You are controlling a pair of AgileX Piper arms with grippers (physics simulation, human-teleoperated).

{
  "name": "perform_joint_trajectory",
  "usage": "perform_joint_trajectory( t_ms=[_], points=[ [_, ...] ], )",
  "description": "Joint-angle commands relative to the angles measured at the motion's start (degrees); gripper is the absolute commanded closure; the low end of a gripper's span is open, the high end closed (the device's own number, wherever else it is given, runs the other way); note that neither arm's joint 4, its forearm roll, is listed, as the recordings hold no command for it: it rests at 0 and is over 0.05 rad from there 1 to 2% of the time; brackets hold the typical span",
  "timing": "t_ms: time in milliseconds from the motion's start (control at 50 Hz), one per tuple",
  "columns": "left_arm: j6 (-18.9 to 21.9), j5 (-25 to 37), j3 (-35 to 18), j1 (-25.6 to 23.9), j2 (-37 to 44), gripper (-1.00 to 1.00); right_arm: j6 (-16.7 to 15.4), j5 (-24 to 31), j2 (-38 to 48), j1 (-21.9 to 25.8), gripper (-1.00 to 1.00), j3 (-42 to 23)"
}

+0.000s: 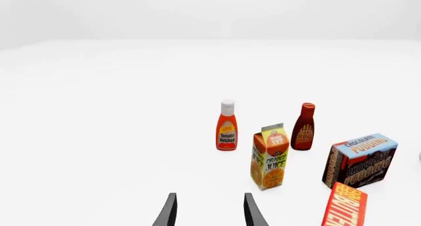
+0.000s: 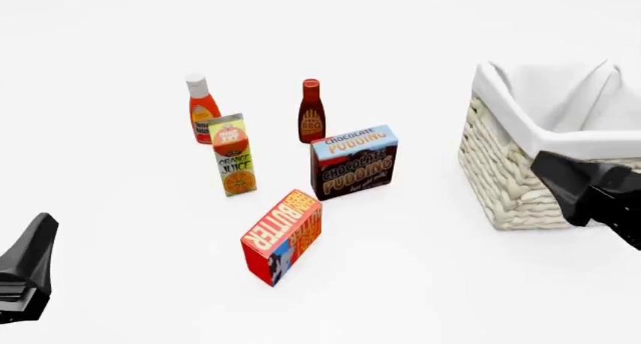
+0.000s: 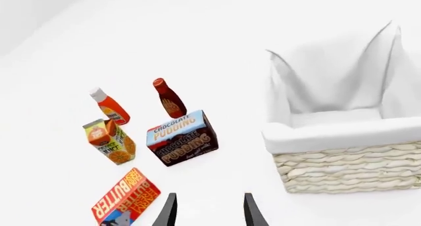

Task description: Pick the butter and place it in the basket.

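The butter (image 2: 282,236) stands on the table (image 2: 120,28) near the front centre, a red carton with cream "BUTTER" lettering running up its long face; smaller writing beside the main word is too fine to read. An orange patch and a blue patch show on its lower end face. It is free of both grippers and touches nothing else.

Just behind it, apart by a small gap, stands the pudding box (image 2: 355,161), dark brown with a pale blue top, reading "CHOCOLATE PUDDING" twice (once on the top face, once on the front). To the left of that is the juice carton (image 2: 233,155), marked "ORANGE JUICE" above a picture of an orange slice. Further back are the ketchup bottle (image 2: 203,108), white-capped, its label reading "Tomato Ketchup" in the left wrist view, and the sauce bottle (image 2: 311,111), dark red-brown, labelled "BBQ".

The basket (image 2: 501,171) sits at the right, well apart from the cartons, cream wicker with white cloth folded over its rim; no lettering seen.

The left gripper (image 1: 209,211) hangs at the near left, well clear of the butter, jaws apart with nothing between them. The right gripper (image 3: 209,209) is in front of the basket's near wall, jaws likewise apart and empty. Nothing lies between the butter and the basket.
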Motion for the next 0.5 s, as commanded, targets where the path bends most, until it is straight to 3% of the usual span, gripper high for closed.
perform_joint_trajectory(
  t_ms=[20,300,500],
  points=[
    [0.0,0.0,0.0,0.0,0.0,-1.0,5.01,-0.09,7.9,3.18,-1.0,-3.61],
    [0.0,0.0,0.0,0.0,0.0,-1.0,10.53,-1.62,17.98,7.45,-1.0,-8.17],
    [0.0,0.0,0.0,0.0,0.0,-1.0,14.08,0.24,18.21,8.09,-1.0,-10.62]
  ],
)
